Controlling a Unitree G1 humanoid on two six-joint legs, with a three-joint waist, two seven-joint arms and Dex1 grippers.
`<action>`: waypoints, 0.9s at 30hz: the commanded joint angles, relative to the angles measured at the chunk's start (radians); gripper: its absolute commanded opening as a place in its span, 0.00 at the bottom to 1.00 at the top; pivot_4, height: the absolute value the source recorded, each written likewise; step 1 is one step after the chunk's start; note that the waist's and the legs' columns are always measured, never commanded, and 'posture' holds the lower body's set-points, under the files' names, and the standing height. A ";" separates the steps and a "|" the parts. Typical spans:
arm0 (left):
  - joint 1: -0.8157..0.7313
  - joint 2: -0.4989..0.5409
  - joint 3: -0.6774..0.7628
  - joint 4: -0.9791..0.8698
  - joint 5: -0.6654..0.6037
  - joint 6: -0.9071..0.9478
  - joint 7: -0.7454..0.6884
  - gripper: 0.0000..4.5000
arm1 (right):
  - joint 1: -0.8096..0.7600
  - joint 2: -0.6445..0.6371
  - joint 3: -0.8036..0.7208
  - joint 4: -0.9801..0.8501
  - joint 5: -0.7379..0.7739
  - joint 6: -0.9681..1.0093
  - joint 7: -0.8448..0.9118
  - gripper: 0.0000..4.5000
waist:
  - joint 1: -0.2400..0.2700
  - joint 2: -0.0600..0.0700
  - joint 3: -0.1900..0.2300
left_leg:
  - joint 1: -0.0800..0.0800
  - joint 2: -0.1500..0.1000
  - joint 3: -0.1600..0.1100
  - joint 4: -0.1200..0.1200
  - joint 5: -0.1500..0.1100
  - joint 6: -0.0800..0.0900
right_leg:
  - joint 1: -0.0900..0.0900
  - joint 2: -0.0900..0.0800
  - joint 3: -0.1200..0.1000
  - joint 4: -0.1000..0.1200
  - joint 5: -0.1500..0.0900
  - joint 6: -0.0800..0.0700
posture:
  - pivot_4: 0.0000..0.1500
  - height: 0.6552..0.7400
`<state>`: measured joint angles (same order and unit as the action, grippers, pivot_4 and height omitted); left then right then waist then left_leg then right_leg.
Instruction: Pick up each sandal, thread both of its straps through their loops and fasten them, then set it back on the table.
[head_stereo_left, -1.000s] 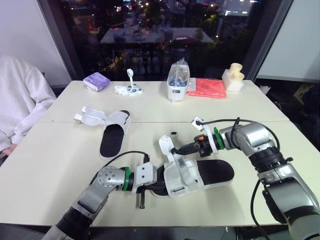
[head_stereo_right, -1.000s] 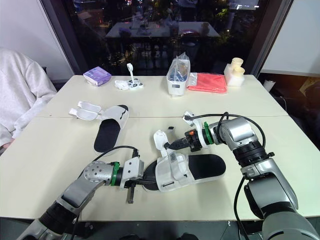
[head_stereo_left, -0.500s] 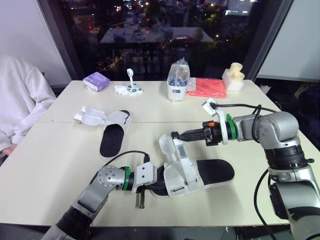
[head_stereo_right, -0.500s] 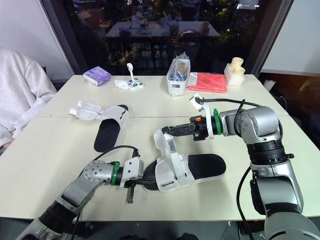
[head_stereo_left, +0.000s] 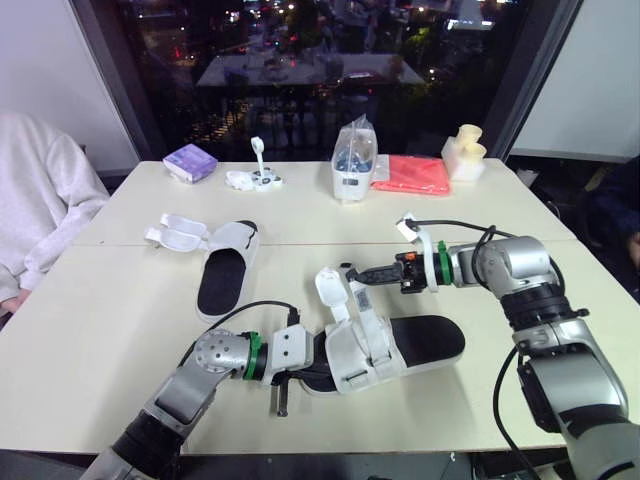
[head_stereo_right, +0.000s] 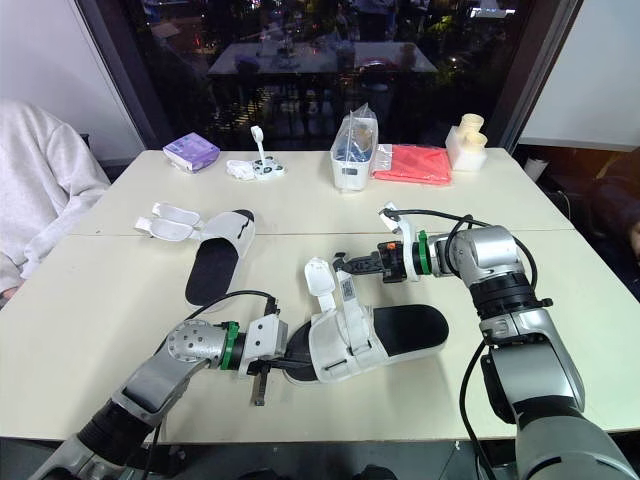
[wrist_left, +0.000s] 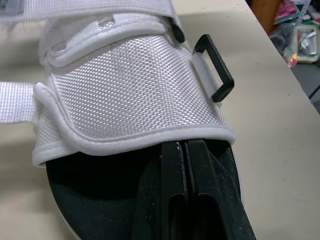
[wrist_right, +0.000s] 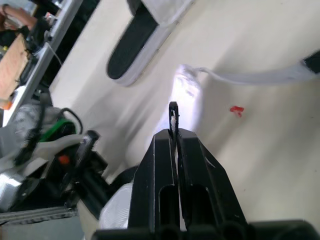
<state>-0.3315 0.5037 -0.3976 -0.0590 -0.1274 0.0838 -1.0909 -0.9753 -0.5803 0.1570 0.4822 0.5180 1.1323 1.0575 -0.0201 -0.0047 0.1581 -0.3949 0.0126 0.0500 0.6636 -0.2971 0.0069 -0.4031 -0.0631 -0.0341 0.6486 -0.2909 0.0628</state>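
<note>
The near sandal (head_stereo_left: 420, 342), black-soled with white straps, lies at the table's front. My left gripper (head_stereo_left: 312, 364) is shut on its toe end; in the left wrist view its fingertips (wrist_left: 172, 155) pinch the sole under the front strap, beside a black loop (wrist_left: 215, 67). My right gripper (head_stereo_left: 352, 273) is shut on the end of one strap (head_stereo_left: 364, 308), holding it up above the sandal; the right wrist view shows a thin black piece between the shut fingertips (wrist_right: 164, 145). Another strap flap (head_stereo_left: 328, 286) stands up beside it. The second sandal (head_stereo_left: 225, 275) lies at back left, straps open.
Along the far side stand a purple box (head_stereo_left: 190, 160), small white items (head_stereo_left: 255, 178), a white container with a bag (head_stereo_left: 352, 165), a red cloth (head_stereo_left: 412, 173) and a cream object (head_stereo_left: 462, 152). A person's white sleeve (head_stereo_left: 40, 215) rests at the left edge.
My right gripper has pulled the strap up from the sandal, so it now stands raised. The left gripper and the sandal's sole have stayed put.
</note>
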 joint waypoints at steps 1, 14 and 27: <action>0.035 0.019 -0.050 0.024 0.043 0.018 -0.021 0.00 | -0.031 0.007 0.010 0.053 -0.056 -0.086 0.014 0.01 | 0.000 0.000 0.000 | 0.000 0.000 0.000 0.000 0.000 0.000 | 0.000 0.000 0.000 0.000 0.000 0.000 | 1.00 1.00; 0.042 0.023 -0.044 0.020 0.042 0.019 -0.018 0.00 | 0.119 0.016 0.115 0.010 -0.201 -0.210 0.003 0.01 | -0.001 0.002 -0.001 | 0.001 0.000 0.000 0.000 0.000 0.000 | 0.001 0.000 0.000 0.000 0.000 0.000 | 1.00 1.00; 0.034 0.025 -0.042 0.040 0.047 0.003 -0.028 0.00 | 0.171 0.027 0.134 -0.040 -0.310 -0.338 -0.045 0.86 | 0.000 0.005 -0.006 | 0.005 0.000 0.000 -0.001 0.000 0.000 | 0.004 0.000 0.000 -0.001 0.000 -0.001 | 1.00 1.00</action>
<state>-0.3210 0.5111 -0.3990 -0.0586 -0.1241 0.0728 -1.1066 -0.8256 -0.5594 0.2678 0.4542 0.2400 0.8096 1.0315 -0.0199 0.0000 0.1524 -0.3903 0.0126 0.0499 0.6624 -0.2972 0.0066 -0.3989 -0.0633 -0.0342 0.6479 -0.2910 0.0622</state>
